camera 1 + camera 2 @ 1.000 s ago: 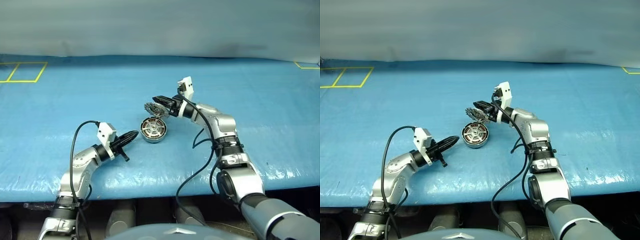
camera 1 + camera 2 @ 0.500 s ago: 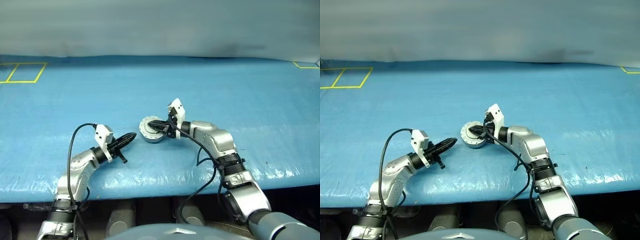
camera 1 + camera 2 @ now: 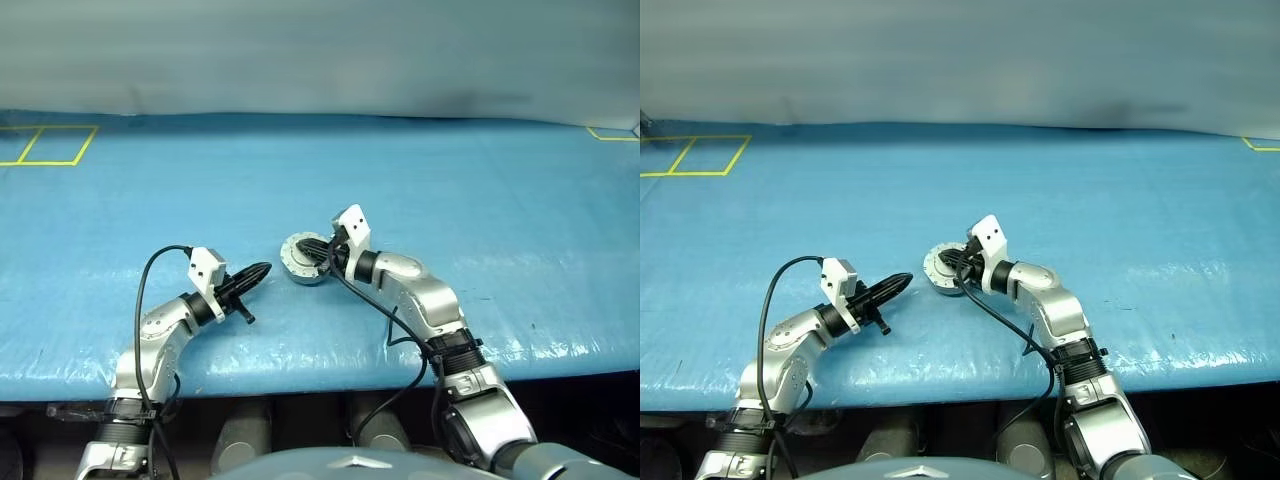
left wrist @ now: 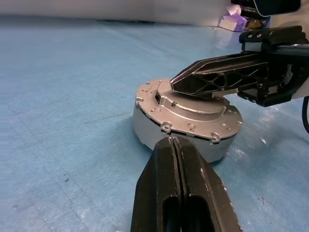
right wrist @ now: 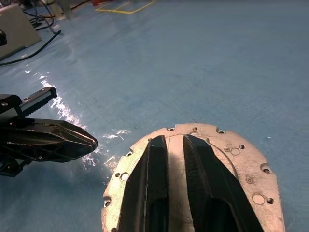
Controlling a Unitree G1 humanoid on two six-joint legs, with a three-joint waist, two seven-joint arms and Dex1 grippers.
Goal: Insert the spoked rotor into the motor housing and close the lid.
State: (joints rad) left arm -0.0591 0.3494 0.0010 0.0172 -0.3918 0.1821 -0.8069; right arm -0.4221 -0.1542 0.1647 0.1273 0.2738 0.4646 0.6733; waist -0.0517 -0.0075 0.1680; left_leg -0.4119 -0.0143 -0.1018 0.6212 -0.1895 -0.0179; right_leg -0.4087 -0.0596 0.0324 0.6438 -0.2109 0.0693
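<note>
Housing [image 4: 145, 126]: grey round cup standing on the blue surface [image 3: 500, 190], directly under the right gripper; its contents are covered and cannot be seen.
Lid [image 5: 241, 159]: seated on top of the housing, plain grey face up, screw holes around the rim; it looks flush, edge aligned with the housing wall.
Right gripper [image 5: 175, 142]: lies low across the lid's top face, fingers a narrow gap apart, clamped on nothing; whether the fingers press on the lid cannot be told.
Left gripper [image 4: 174, 141]: fingers pressed together, empty, pointing at the housing's side, just short of it; no contact seen.
Surface: blue sheet, yellow tape marks at the far corners, well away from both grippers.
</note>
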